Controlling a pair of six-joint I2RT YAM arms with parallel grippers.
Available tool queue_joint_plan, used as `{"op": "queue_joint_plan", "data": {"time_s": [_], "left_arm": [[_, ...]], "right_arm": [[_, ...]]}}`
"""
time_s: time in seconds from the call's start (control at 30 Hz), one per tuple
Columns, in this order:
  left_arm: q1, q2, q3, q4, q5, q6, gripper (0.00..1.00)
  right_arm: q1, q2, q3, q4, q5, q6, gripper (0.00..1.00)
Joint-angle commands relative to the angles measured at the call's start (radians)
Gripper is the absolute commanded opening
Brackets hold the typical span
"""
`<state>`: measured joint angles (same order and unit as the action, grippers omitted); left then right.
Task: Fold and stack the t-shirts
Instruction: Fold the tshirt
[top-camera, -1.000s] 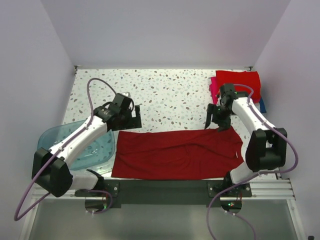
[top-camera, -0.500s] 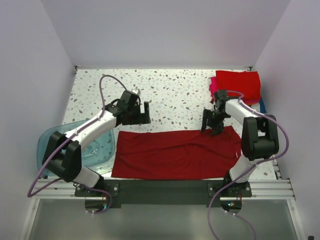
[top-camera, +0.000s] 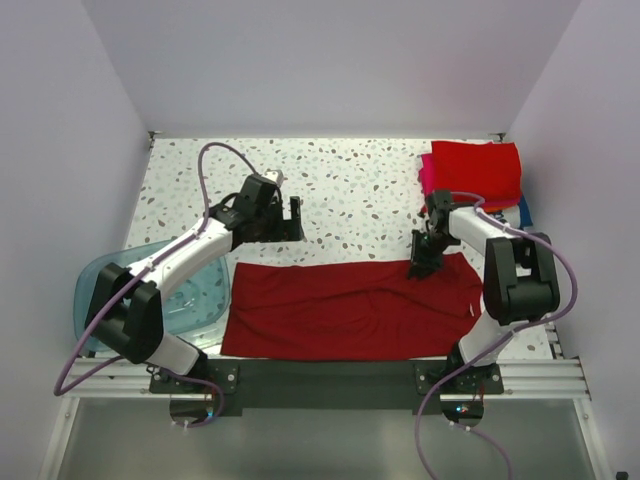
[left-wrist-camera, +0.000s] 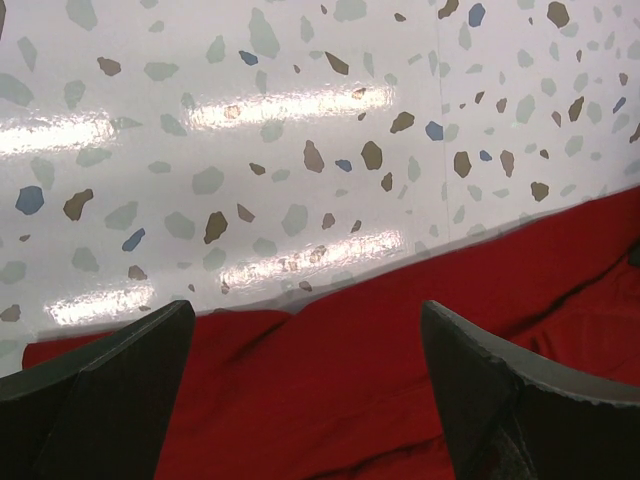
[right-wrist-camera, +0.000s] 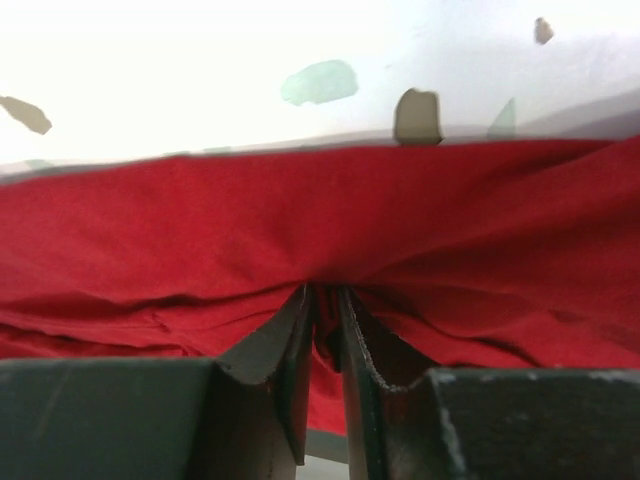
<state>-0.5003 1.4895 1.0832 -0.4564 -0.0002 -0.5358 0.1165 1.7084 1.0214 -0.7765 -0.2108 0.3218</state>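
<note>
Right gripper (right-wrist-camera: 322, 297) is pinching a fold at the far edge of the dark red shirt (top-camera: 345, 310) lying flat on the near side of the table (top-camera: 350, 185), jaws nearly together, while left gripper (left-wrist-camera: 305, 325) is hovering wide open by its far-left edge, holding nothing.

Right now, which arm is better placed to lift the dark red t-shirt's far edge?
Right. The right gripper pinches the far edge of the dark red t-shirt; the left gripper hangs wide open above that edge, holding nothing.
</note>
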Motion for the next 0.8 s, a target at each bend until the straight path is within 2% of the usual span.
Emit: {"op": "queue_joint_plan", "data": {"time_s": [0.0, 0.13, 0.3, 0.53, 0.77], "left_arm": [[-0.004, 0.003, 0.023, 0.038, 0.009, 0.027, 1.0], [-0.004, 0.017, 0.037, 0.038, 0.019, 0.025, 1.0], [-0.004, 0.021, 0.037, 0.042, 0.02, 0.026, 1.0], [-0.004, 0.04, 0.023, 0.024, 0.003, 0.022, 1.0], [-0.004, 0.06, 0.02, 0.013, 0.002, 0.022, 1.0]], "right_arm": [[0.011, -0.078, 0.003, 0.002, -0.027, 0.017, 0.18], [0.014, -0.133, 0.0, -0.029, 0.001, 0.022, 0.13], [0.018, -0.21, -0.041, -0.059, -0.004, 0.026, 0.01], [0.037, -0.338, -0.144, -0.086, -0.024, 0.06, 0.0], [0.052, -0.454, -0.239, -0.099, -0.061, 0.092, 0.05]]}}
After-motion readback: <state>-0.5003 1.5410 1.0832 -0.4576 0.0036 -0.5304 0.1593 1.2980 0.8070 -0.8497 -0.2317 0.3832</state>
